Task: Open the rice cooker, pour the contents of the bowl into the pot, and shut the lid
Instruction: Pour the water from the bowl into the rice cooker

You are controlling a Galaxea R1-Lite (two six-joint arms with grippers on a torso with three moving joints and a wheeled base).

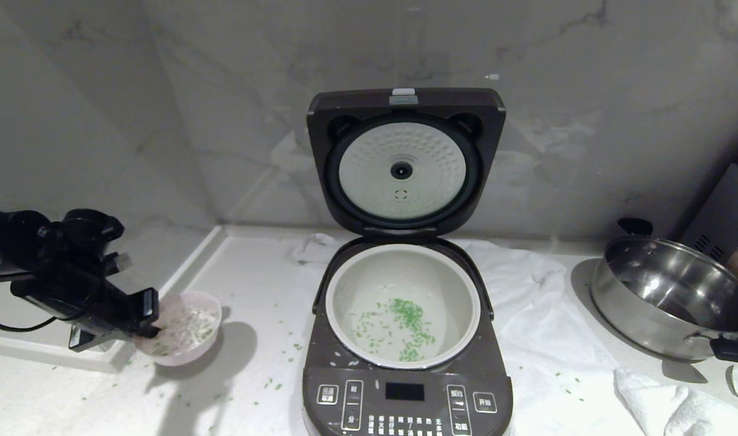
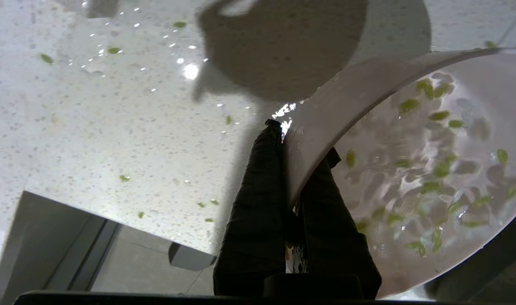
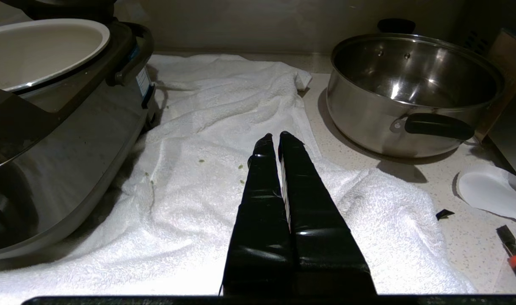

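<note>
The rice cooker (image 1: pixel 405 393) stands in the middle of the counter with its lid (image 1: pixel 405 163) swung upright, dimpled white underside facing me. In the off-white pot (image 1: pixel 369 272) lie scattered green bits (image 1: pixel 405 321). Left of the cooker, my left gripper (image 1: pixel 151 327) is shut on the rim of the pale pink bowl (image 1: pixel 190 330), one finger inside and one outside. The bowl (image 2: pixel 325 106) hangs a little above the counter, its shadow lying apart from it. Its contents (image 2: pixel 431 169) are green bits in whitish liquid. My right gripper (image 3: pixel 279 137) is shut and empty over the towel.
A white towel (image 1: pixel 544 339) lies under and right of the cooker. A shiny steel pan (image 1: pixel 671 297) with black handles stands at the far right. Green bits are strewn over the counter (image 1: pixel 253 375). A raised ledge (image 1: pixel 54 357) runs along the counter's left side.
</note>
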